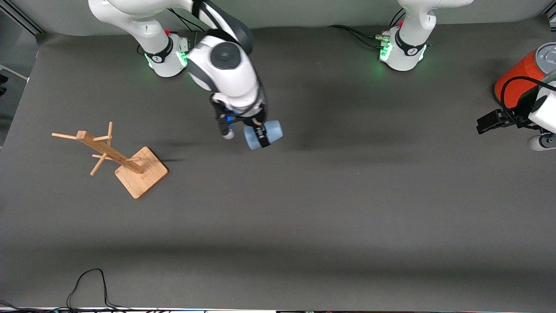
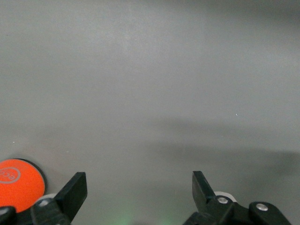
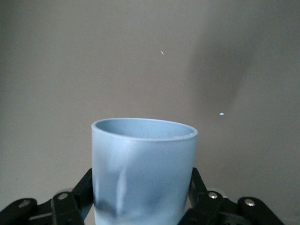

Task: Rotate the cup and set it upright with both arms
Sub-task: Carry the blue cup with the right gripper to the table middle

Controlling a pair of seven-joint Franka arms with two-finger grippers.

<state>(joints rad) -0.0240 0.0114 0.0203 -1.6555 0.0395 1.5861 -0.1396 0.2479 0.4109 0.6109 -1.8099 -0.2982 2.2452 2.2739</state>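
Note:
The pale-blue cup (image 1: 273, 129) is held on its side in the air over the table's middle, a little toward the right arm's end. My right gripper (image 1: 262, 134) is shut on the cup, one black finger (image 1: 262, 138) crossing its wall. In the right wrist view the cup (image 3: 143, 159) fills the space between the fingers (image 3: 85, 187), with its open rim pointing away from the hand. My left gripper (image 1: 483, 123) waits beside the orange-red can at the left arm's end of the table. It is open and empty (image 2: 139, 187).
An orange-red can (image 1: 517, 78) with a grey lid stands at the left arm's end, next to the left hand. A wooden mug tree (image 1: 126, 161) on a square base stands toward the right arm's end. A black cable (image 1: 87, 282) loops at the table edge nearest the front camera.

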